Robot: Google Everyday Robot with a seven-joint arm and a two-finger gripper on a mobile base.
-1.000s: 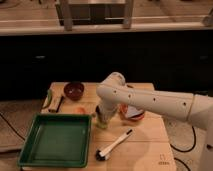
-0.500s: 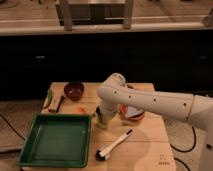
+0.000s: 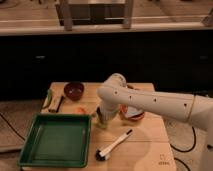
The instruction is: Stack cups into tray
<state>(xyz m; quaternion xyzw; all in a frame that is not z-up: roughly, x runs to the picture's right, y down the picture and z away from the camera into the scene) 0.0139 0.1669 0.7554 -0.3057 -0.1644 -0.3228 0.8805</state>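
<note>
Beside tray (image 3: 30, 161), gripper (image 3: 106, 116) (unmoved) at cup (image 3: 101, 122)

Your arm (image 3: 150, 102) hides most of the pincer (image 3: 102, 116), low beside the right rim of the tray (image 3: 60, 116). You cannot identify the pale green object (image 3: 104, 124) there. The arm also covers part of the orange bowl (image 3: 134, 115) and runs off the right edge.

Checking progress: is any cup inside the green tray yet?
No, the green tray shows only its bare floor, and the gripper is just past the tray's right rim.
</note>
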